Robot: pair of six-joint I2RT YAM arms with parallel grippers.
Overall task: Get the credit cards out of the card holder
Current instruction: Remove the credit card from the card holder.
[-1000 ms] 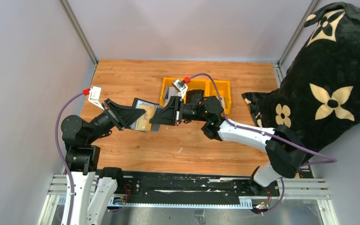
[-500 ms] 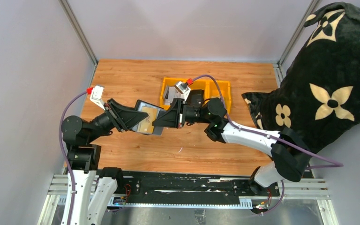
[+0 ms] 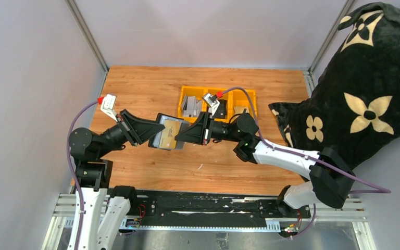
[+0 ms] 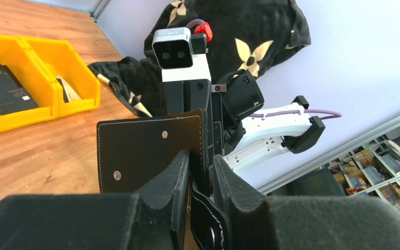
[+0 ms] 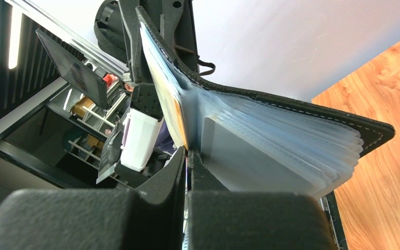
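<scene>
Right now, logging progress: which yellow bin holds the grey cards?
The left bin, with grey cards inside; the middle bin holds a black item instead.

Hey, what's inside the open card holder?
Inside the card holder, a fan of clear sleeves, the nearest with a pale card, plus an orange-edged card. Contents of the sleeves behind are covered.

The left arm rises from its base, folds at the elbow and stretches out to the right. The right arm lies low and long, reaching left. Their wrists face each other, tips almost meeting. The left gripper has its fingers drawn close, clamped on the cover of the holder. The right gripper has its fingers pressed flat together with no gap, tips in among the holder's inner leaves.
</scene>
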